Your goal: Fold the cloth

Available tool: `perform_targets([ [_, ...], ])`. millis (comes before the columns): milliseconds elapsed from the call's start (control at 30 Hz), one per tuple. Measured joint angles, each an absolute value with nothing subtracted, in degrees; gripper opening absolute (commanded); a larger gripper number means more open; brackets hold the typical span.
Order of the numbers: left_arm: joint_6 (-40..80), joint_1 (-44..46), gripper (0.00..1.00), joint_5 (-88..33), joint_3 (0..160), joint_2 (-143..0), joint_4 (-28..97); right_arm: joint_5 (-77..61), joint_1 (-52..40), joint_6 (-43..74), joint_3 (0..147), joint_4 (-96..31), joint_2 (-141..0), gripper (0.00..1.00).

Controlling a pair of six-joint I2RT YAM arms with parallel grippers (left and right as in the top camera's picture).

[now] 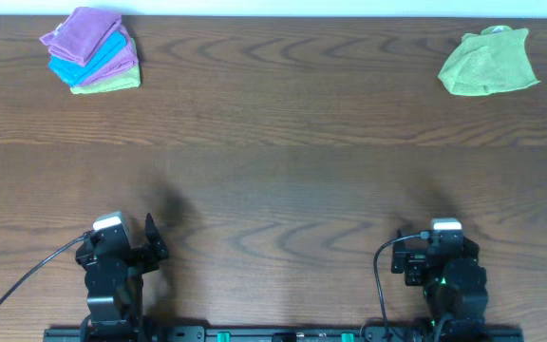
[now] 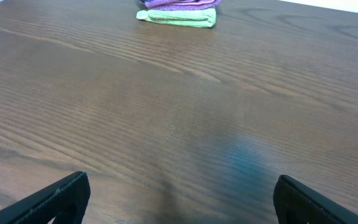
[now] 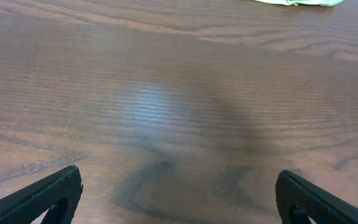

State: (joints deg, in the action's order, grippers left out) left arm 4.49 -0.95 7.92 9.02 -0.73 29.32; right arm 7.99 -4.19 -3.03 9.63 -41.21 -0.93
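Note:
The cloth (image 1: 85, 31), purple-lilac, lies on top of a small stack at the far left corner of the table; its edge (image 2: 180, 3) shows at the top of the left wrist view. My left gripper (image 1: 122, 239) (image 2: 179, 190) hovers near the front edge, far from the stack, open with only bare wood between its fingers. Near the front right, my right gripper (image 1: 443, 245) (image 3: 179, 183) is also open and holds nothing.
Under the purple cloth the stack holds a bright blue cloth (image 1: 84, 66) and a lime-green one (image 1: 107, 84) (image 2: 179, 17). A crumpled lime-green cloth (image 1: 488, 62) (image 3: 300, 2) lies at the far right. The wooden table (image 1: 273, 180) spans the view.

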Motion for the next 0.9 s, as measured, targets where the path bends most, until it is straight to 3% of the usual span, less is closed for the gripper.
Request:
perform_targets([
  [900, 4.49, -0.95, 0.95, 7.92, 9.02, -0.73, 29.32, 7.46, -4.19, -3.22, 9.65, -41.25, -0.93, 0.99],
])
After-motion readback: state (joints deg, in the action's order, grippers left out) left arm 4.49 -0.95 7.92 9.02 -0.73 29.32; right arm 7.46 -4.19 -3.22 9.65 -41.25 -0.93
